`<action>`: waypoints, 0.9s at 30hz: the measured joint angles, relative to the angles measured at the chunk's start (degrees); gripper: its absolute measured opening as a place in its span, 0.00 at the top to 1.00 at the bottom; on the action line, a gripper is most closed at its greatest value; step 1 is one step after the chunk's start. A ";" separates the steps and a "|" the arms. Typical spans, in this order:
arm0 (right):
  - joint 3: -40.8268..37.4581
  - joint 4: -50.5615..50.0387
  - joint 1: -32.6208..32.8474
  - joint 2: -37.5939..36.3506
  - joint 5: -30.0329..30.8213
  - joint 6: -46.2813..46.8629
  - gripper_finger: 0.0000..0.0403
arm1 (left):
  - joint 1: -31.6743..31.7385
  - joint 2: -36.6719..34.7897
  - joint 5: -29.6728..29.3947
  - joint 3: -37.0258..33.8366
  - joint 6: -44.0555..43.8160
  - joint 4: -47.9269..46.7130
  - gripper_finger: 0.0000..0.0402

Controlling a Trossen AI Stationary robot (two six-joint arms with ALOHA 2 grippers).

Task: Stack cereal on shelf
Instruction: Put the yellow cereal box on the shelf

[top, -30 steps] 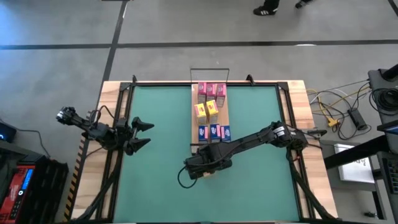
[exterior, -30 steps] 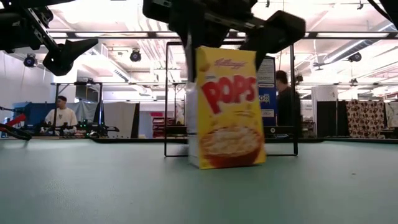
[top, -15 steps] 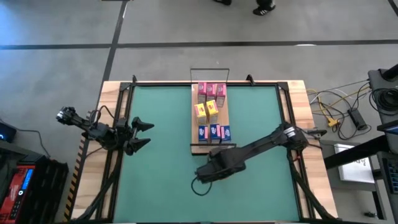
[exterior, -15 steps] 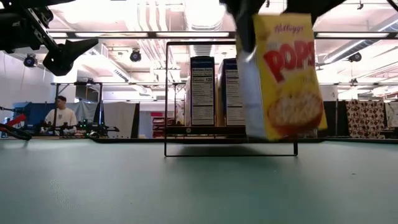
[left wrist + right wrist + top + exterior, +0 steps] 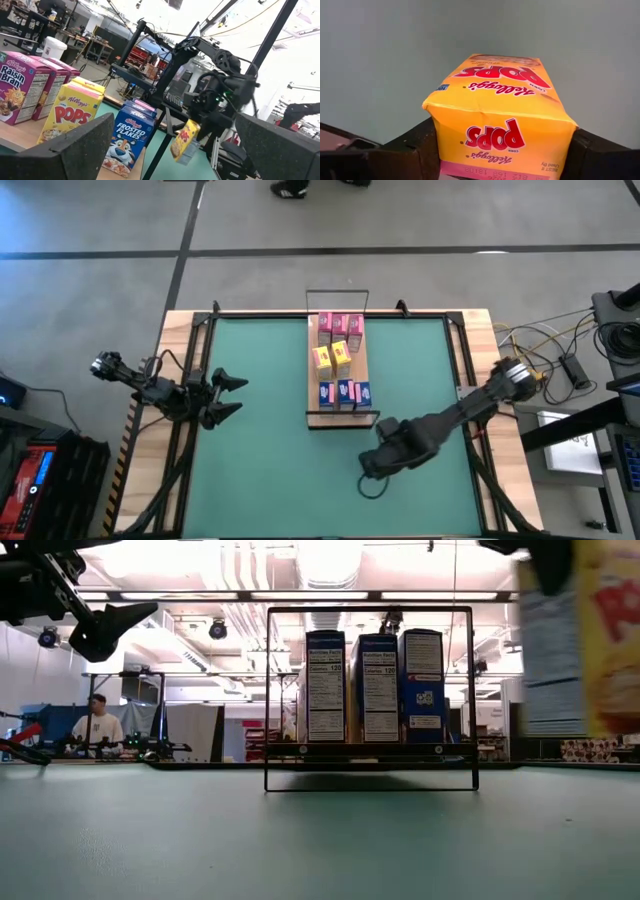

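My right gripper [image 5: 385,461] is over the table's near right part, just past the shelf's near end, shut on a yellow Pops cereal box [image 5: 502,112]. From above the gripper hides the box; it shows blurred at the low view's right edge [image 5: 612,635] and small in the left wrist view [image 5: 182,143]. The shelf [image 5: 339,370] is a light-wood board carrying pink boxes [image 5: 339,324] at its far end, yellow ones [image 5: 331,357] in the middle and blue ones [image 5: 345,391] near. My left gripper [image 5: 232,395] hangs open over the table's left side. My right gripper pinches the Pops box at its top end [image 5: 442,142], one finger [image 5: 412,147] on each narrow side. The fingers come from above, pointing down. The box hangs below them, lifted clear of the table and slightly tilted [image 5: 181,146].
Black wire rails stand at the shelf's far end [image 5: 337,291] and near end [image 5: 343,420]. Bare green table [image 5: 260,470] lies on both sides of the shelf. Cables lie beyond the table's right edge [image 5: 545,355]. A person sits far back in the room [image 5: 97,725].
My right gripper has lifted the Pops box, which stood upright on the table in front of the shelf's near end, and carried it toward the table's right edge. The box is now clear of the table and off to the right of the shelf.
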 joint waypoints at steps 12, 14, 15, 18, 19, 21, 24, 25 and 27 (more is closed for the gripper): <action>-17.78 -0.27 -2.75 -19.80 0.11 -8.01 0.31 | 0.00 0.04 0.00 0.01 0.00 0.00 0.01; -19.92 -0.19 -5.20 -23.31 1.34 -10.64 0.30 | -0.02 0.04 0.00 0.00 0.00 0.00 0.01; -20.79 -0.23 -6.60 -24.82 2.13 -12.65 0.30 | -0.02 0.04 0.00 0.00 0.00 0.00 0.01; -22.81 -0.12 -11.58 -28.26 4.31 -19.87 0.29 | -0.02 0.04 0.00 0.00 0.00 0.00 0.01; -23.17 -0.17 -13.54 -28.96 4.49 -22.59 0.29 | -0.02 0.04 0.00 0.01 0.00 0.00 0.01; -23.58 -0.33 -17.63 -29.81 4.40 -28.19 0.29 | 0.00 0.05 0.00 -0.01 0.00 0.00 0.01; -23.31 -1.58 -24.06 -29.80 3.70 -36.31 0.29 | -0.01 0.13 0.00 -0.01 0.00 0.00 0.01; -22.77 -2.45 -26.23 -29.54 3.49 -39.07 0.29 | -0.02 0.13 0.00 0.00 -0.01 0.01 0.01; -21.38 -3.05 -30.06 -28.85 2.38 -44.98 0.29 | 0.00 0.20 0.00 -0.01 0.00 0.02 0.01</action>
